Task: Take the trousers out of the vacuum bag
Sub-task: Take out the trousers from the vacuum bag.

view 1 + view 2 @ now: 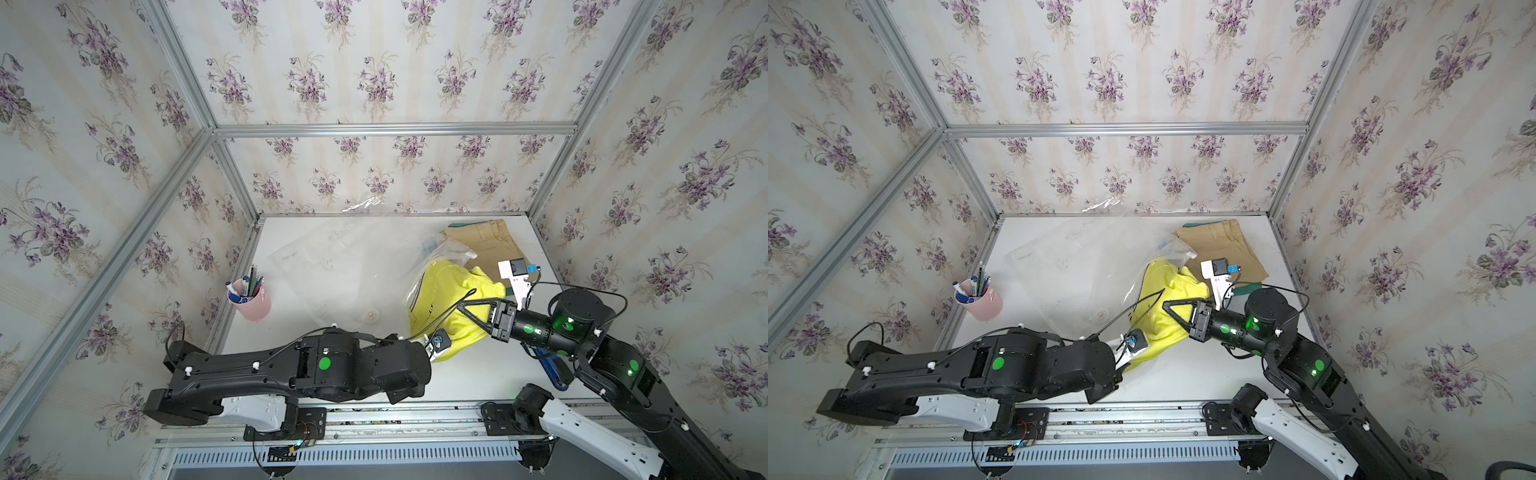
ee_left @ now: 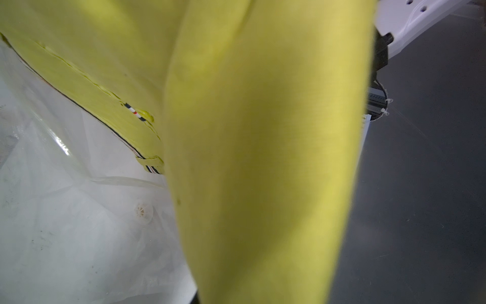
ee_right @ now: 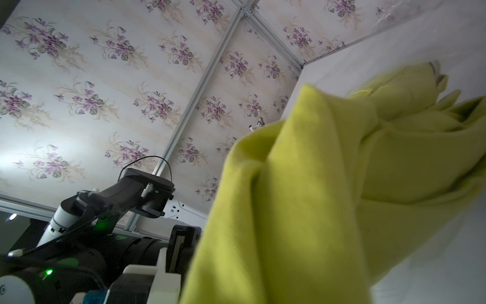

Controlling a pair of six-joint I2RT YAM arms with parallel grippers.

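The bright yellow trousers (image 1: 446, 286) hang bunched between both grippers above the table's right half. Their far end still lies under the crinkled mouth (image 1: 451, 250) of the clear vacuum bag (image 1: 332, 266), which spreads flat to the left, with its white valve (image 1: 371, 314) near the front. My right gripper (image 1: 462, 305) is shut on a fold of the yellow cloth. My left gripper (image 1: 434, 356) holds the near end; yellow cloth (image 2: 263, 171) fills the left wrist view and hides the jaws. The striped waistband (image 2: 135, 113) shows there. Khaki trousers (image 1: 486, 243) lie outside the bag at the back right, on a teal pair (image 1: 455, 225).
A pink cup of pens (image 1: 251, 301) stands at the table's left edge. A blue item (image 1: 550, 372) lies partly hidden beneath the right arm. Wallpapered walls with aluminium posts close in the table (image 1: 478, 374) on three sides; the arms' rail runs along the front.
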